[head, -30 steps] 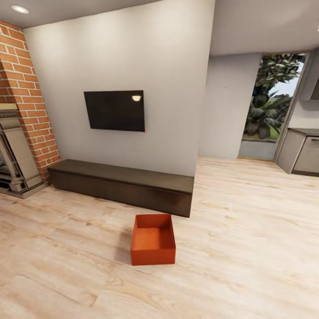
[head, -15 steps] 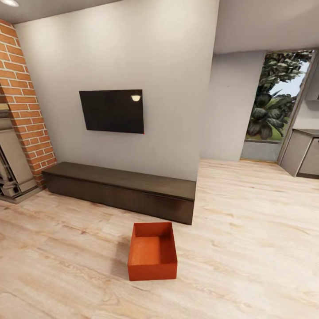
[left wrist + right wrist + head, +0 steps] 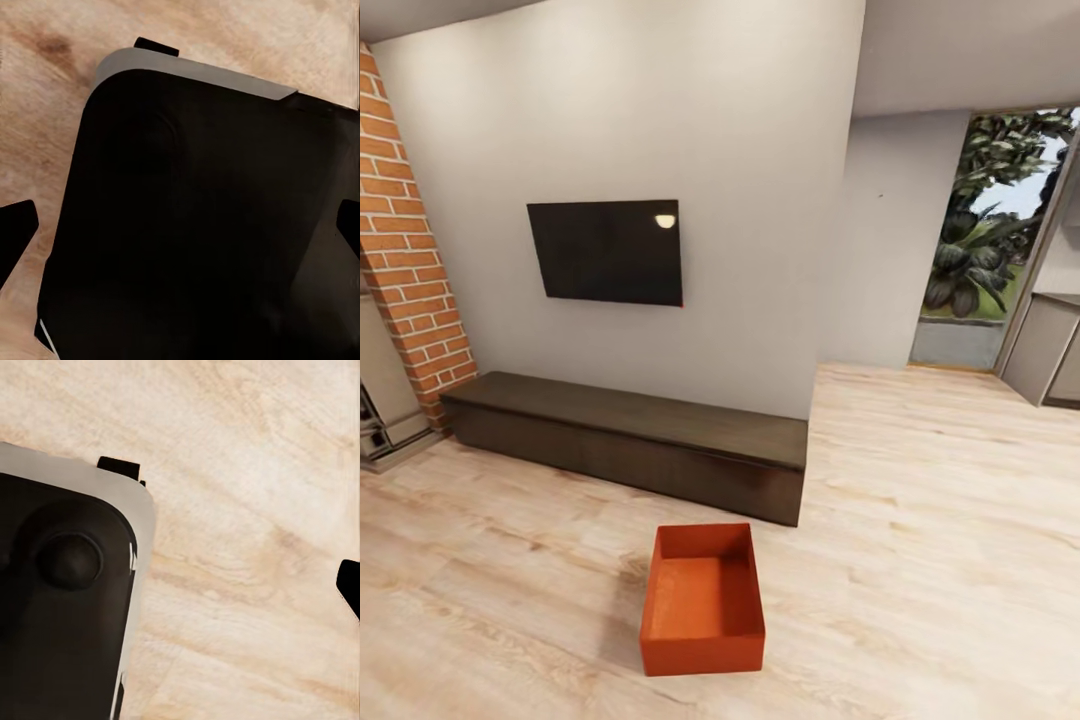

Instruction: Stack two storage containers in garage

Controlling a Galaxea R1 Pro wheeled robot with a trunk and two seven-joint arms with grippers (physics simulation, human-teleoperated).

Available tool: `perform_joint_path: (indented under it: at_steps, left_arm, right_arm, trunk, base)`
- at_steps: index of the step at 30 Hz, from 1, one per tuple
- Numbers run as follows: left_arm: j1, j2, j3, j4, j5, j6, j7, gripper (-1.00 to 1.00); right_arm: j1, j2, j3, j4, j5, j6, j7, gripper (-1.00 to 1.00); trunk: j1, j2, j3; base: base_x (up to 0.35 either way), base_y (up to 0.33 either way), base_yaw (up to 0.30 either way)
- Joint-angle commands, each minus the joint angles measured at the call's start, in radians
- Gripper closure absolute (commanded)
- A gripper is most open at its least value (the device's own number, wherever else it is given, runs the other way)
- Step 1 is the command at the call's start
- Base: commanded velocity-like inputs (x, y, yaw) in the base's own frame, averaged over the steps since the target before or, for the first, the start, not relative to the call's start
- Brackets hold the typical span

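1. head view: one storage container [image 3: 703, 601] sits open-side up on the light wood-plank floor [image 3: 920, 560] of the living room, just in front of the low dark tv bench [image 3: 630, 442]. it is apart from the bench and looks empty inside.
2. black wall tv [image 3: 607, 252] hangs above the bench, brick column [image 3: 405, 230] at the left. a glass door [image 3: 990, 240] with greenery behind it is at the far right.
3. left wrist view: left claw [image 3: 180, 240] points down over the robot's dark base [image 3: 195, 225], with wood planks around it. dark fingertips [image 3: 15, 232] show at opposite edges, so it reads spread wide, nothing between them.
4. right wrist view: only one fingertip [image 3: 349, 585] of the right claw shows at the edge, over bare planks beside the base [image 3: 67, 607]. how wide it is open, cannot tell. nothing visibly held.
5. progress, my read: basically at the start. this container is not picked up and is nowhere near the garage.
6. left to do: close in, grasp it, carry it to the garage, set it on the concrete, then get the other one stacked on top.
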Motion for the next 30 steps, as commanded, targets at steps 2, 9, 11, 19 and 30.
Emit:
perform_joint_path:
  at_steps: [2, 9, 11, 19, 30]
  left_arm:
    - [0.0, 0.0, 0.0, 0.005, 0.006, -0.022, 0.0, -1.0]
    - [0.0, 0.0, 0.0, 0.008, 0.003, -0.032, 0.0, -1.0]
    - [0.0, 0.0, 0.0, 0.007, 0.002, -0.033, 0.0, -1.0]
    - [0.0, 0.001, -0.001, 0.007, 0.004, -0.033, 0.0, -1.0]
    - [0.0, 0.003, 0.006, 0.008, 0.014, -0.033, 0.0, -1.0]
  right_arm:
    - [-0.001, 0.002, 0.006, -0.003, -0.011, -0.003, 0.005, -1.0]
    - [-0.001, 0.003, 0.001, -0.008, -0.021, 0.003, 0.0, -1.0]
    - [-0.001, 0.003, -0.002, -0.008, -0.024, 0.003, -0.001, -1.0]
    - [-0.001, 0.003, -0.005, -0.008, -0.022, 0.0, 0.001, -1.0]
    - [-0.001, 0.002, 0.0, -0.008, -0.012, -0.002, 0.001, -1.0]
  trunk:
    - [0.001, 0.0, -0.001]
    - [0.001, 0.0, -0.001]
    - [0.001, 0.0, -0.001]
    - [0.001, 0.0, -0.001]
    - [0.001, 0.0, -0.001]
  base:
    - [0.324, 0.0, 0.0]
    - [0.323, -0.011, 0.0]
    - [0.32, -0.07, 0.0]
    - [0.315, -0.097, 0.0]
    - [0.316, -0.053, 0.0]
